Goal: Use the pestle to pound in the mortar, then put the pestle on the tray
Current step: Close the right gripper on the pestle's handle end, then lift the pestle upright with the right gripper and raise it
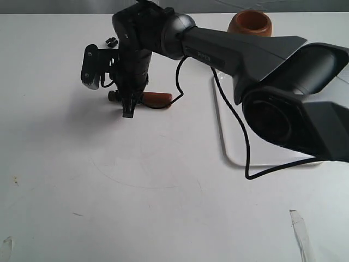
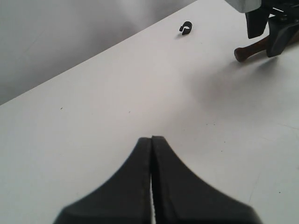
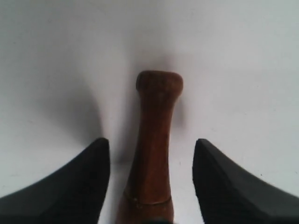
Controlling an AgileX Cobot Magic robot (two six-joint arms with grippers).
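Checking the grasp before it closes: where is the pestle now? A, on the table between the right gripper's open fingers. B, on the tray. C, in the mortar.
A: the right wrist view shows the pestle lying on the table inside the open right gripper.

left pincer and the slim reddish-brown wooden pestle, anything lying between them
Only bare white tabletop, per the left wrist view, between the shut left pincer and the pestle; a small black clip sits aside.
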